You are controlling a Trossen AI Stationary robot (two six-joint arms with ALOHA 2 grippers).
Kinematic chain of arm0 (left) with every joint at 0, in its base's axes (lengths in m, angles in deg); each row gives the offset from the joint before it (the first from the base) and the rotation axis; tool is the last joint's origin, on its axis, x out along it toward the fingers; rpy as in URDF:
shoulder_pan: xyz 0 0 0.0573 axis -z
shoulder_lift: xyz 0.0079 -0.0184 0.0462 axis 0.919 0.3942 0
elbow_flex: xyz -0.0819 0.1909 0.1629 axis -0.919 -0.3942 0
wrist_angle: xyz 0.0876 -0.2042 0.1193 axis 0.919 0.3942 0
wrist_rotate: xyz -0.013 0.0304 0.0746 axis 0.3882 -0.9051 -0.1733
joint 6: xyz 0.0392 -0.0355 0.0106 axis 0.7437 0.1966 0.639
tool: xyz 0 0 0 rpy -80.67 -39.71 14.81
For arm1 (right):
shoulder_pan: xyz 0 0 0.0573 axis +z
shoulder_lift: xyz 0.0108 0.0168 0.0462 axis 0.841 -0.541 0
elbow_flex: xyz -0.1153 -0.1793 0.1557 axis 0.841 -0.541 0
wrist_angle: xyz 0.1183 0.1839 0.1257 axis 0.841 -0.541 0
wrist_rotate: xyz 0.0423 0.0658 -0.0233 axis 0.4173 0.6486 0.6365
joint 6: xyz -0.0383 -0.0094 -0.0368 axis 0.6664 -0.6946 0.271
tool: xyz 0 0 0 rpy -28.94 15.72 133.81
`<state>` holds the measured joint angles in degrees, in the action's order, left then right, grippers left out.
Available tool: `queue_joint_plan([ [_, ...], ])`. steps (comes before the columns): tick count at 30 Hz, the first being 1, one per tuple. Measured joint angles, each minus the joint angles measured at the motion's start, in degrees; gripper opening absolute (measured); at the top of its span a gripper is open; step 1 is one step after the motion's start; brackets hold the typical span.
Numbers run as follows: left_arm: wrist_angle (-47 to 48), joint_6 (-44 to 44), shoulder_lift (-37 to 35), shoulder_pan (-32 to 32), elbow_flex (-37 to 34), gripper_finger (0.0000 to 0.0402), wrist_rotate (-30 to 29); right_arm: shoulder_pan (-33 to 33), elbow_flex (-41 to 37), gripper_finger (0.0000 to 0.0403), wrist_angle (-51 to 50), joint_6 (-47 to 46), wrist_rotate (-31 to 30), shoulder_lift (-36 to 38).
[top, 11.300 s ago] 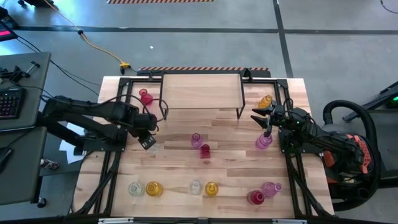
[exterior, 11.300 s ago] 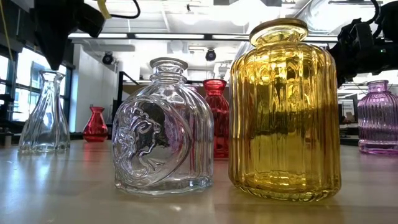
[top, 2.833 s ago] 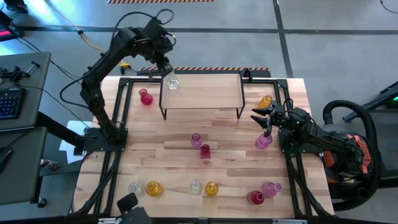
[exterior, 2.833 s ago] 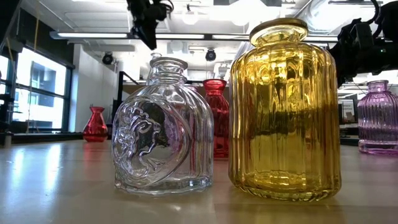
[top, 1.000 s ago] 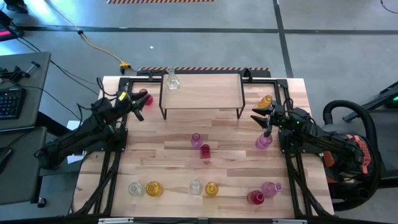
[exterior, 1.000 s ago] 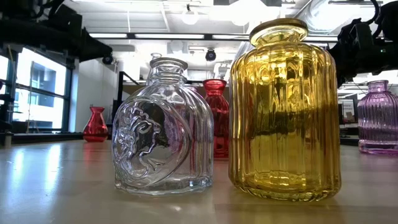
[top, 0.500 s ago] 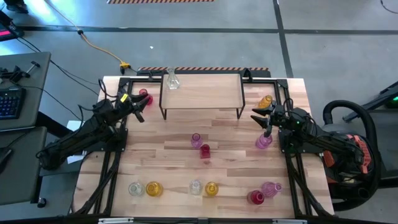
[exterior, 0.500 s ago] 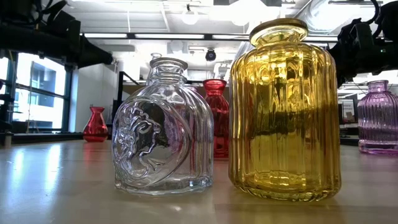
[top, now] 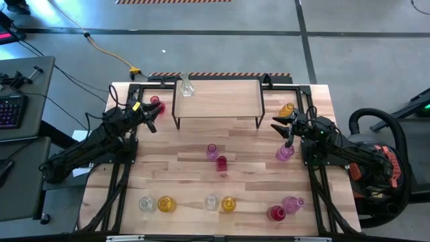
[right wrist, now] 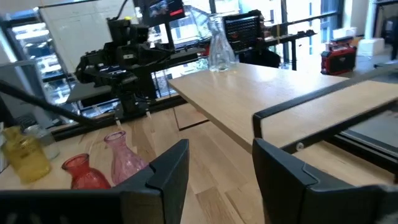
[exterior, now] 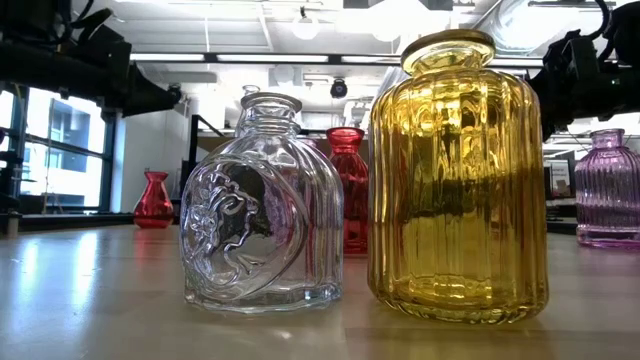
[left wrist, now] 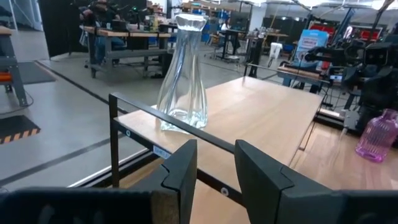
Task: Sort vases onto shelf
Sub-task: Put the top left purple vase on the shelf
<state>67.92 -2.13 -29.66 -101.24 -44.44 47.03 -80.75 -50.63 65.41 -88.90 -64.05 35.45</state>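
The shelf [top: 218, 98] stands at the table's far middle, with one clear vase [top: 185, 85] upright on its far left corner, also seen in the left wrist view [left wrist: 183, 68]. My left gripper [top: 149, 115] hovers open by the shelf's left end, beside a red vase [top: 158, 105], and points level at the shelf. My right gripper [top: 277, 126] hovers open off the shelf's right end, between an amber vase [top: 287, 109] and a pink vase [top: 285, 152]. Neither gripper has anything between its fingers.
A pink vase [top: 212, 151] and a red vase [top: 222, 163] stand mid-table. Along the near edge stand several more: clear [top: 146, 203], amber [top: 166, 203], clear [top: 211, 202], amber [top: 228, 203], red [top: 276, 214] and pink [top: 291, 204]. The rest of the shelf's top is bare wood.
My left gripper has risen a little and turned level beside the shelf's left end, with the same gap between its fingers. The clear vase on the shelf has moved there from the table.
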Motion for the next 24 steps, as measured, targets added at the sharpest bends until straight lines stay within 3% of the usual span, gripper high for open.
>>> queue_joint_plan([
  [12, -0.04, 0.00, 0.00, 0.00, 0.00, 0.0101, -0.98, 0.00, 0.00, 0.0161, 0.07, -28.33, -4.82, 0.00],
  [18, -0.04, -0.52, 0.00, 0.00, 0.00, 0.0101, -1.23, 0.00, 0.00, 0.0161, 0.52, -31.01, -8.45, 0.00],
  [24, -0.07, -1.07, 0.00, 0.00, 0.00, 0.0101, -1.27, 0.00, 0.32, 0.0161, 4.24, -38.07, -7.77, -0.02],
])
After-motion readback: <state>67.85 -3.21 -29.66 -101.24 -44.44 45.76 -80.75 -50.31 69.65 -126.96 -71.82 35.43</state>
